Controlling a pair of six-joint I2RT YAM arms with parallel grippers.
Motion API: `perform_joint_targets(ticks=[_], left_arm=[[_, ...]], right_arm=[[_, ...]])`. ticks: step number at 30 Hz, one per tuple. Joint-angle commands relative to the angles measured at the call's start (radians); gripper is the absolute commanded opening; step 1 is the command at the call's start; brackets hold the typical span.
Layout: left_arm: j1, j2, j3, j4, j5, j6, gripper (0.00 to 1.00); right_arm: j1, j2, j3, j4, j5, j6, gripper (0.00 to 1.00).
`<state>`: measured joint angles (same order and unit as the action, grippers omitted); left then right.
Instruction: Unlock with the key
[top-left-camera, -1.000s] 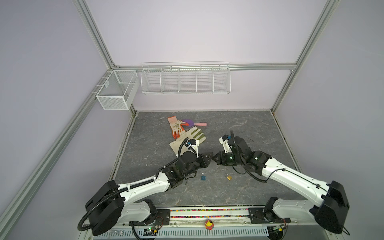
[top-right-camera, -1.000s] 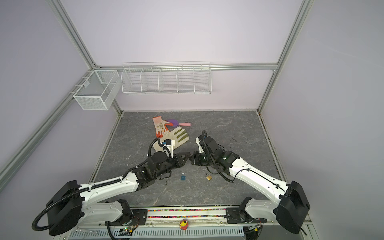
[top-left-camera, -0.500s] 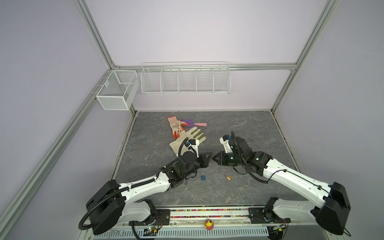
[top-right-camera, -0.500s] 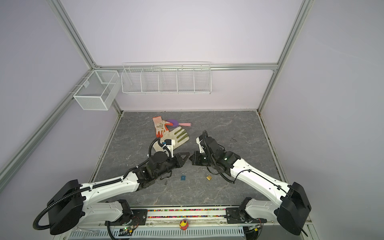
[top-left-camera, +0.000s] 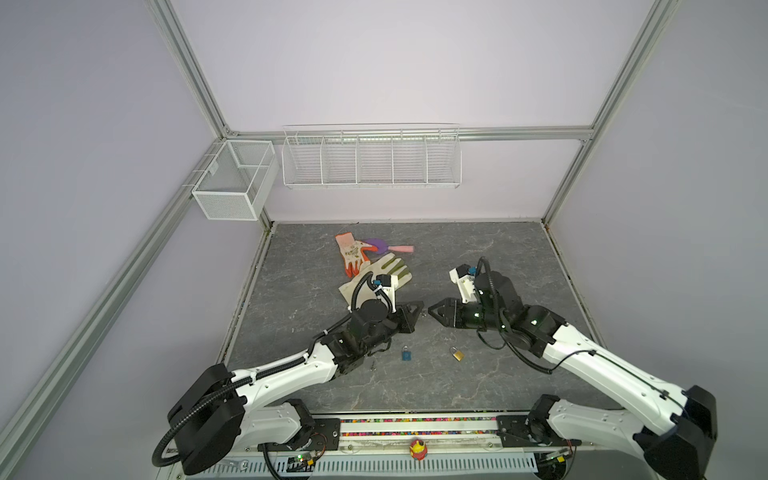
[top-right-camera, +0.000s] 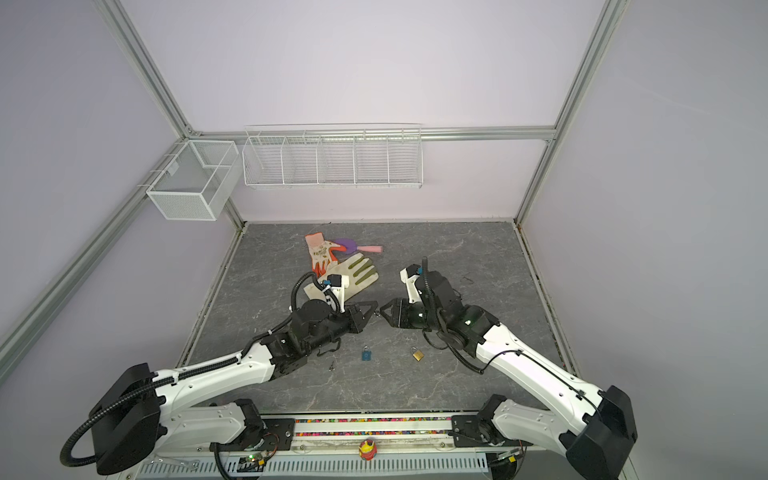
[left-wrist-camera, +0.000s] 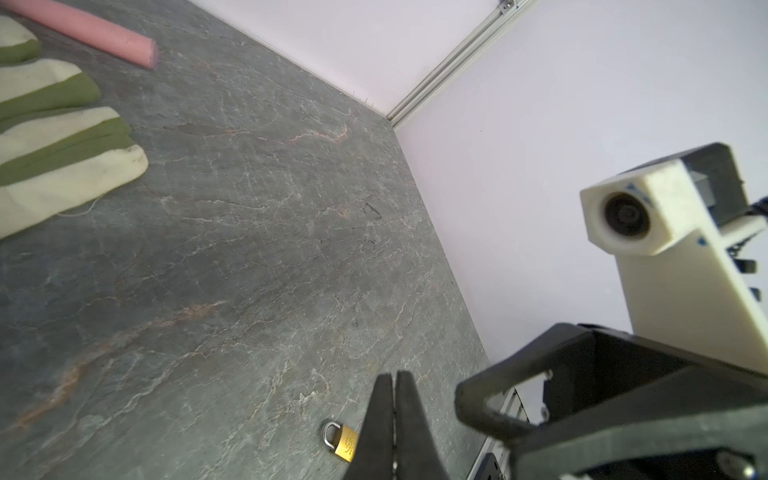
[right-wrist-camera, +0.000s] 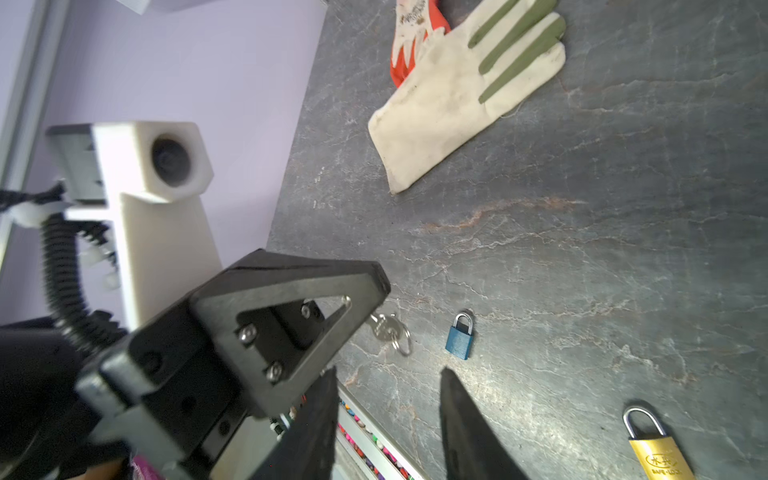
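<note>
A small silver key (right-wrist-camera: 384, 326) with a ring sticks out from the tip of my left gripper (top-left-camera: 419, 306), which is shut on it above the table's middle. In the left wrist view the left gripper (left-wrist-camera: 394, 374) shows its jaws pressed together, and the key is hidden there. My right gripper (top-left-camera: 430, 311) faces it tip to tip with a small gap. In its own view the right gripper (right-wrist-camera: 387, 370) stands open and holds nothing. A blue padlock (top-left-camera: 406, 354) and a brass padlock (top-left-camera: 457, 354) lie on the grey table below the grippers, both with shackles closed.
A white and green glove (top-left-camera: 376, 278), an orange glove (top-left-camera: 352, 253) and a purple and pink tool (top-left-camera: 388, 248) lie behind the left arm. A small metal piece (top-left-camera: 373, 365) lies by the left arm. Wire baskets (top-left-camera: 371, 158) hang on the back wall.
The left gripper has closed on the key. The right gripper, shut on it before, has opened and drawn back a little, leaving the key with the left.
</note>
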<state>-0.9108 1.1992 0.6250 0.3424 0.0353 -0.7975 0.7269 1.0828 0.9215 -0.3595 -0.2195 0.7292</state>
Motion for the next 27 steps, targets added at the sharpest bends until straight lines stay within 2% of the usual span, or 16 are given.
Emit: perform_joint_targets(ticks=[1,3,7,10,14,27], left_arm=[[0.070,-0.055,0.058,-0.032,0.157,0.129,0.00],[0.098,-0.075,0.083,-0.057,0.227,0.189,0.00],[0.139,-0.066,0.182,-0.163,0.344,0.295,0.00],[0.169,-0.054,0.225,-0.152,0.435,0.315,0.00],[0.178,-0.027,0.305,-0.195,0.532,0.368,0.00],[0.181,0.038,0.398,-0.200,0.627,0.384,0.00]], right_arm=[[-0.061,-0.062,-0.021,0.059,-0.160,-0.082,0.53],[-0.092,-0.079,-0.015,0.068,-0.211,-0.121,0.56],[-0.154,-0.082,-0.028,0.174,-0.352,-0.130,0.56],[-0.190,-0.066,-0.036,0.268,-0.422,-0.132,0.46],[-0.214,-0.036,-0.034,0.375,-0.517,-0.132,0.42],[-0.207,0.015,-0.036,0.512,-0.600,-0.117,0.32]])
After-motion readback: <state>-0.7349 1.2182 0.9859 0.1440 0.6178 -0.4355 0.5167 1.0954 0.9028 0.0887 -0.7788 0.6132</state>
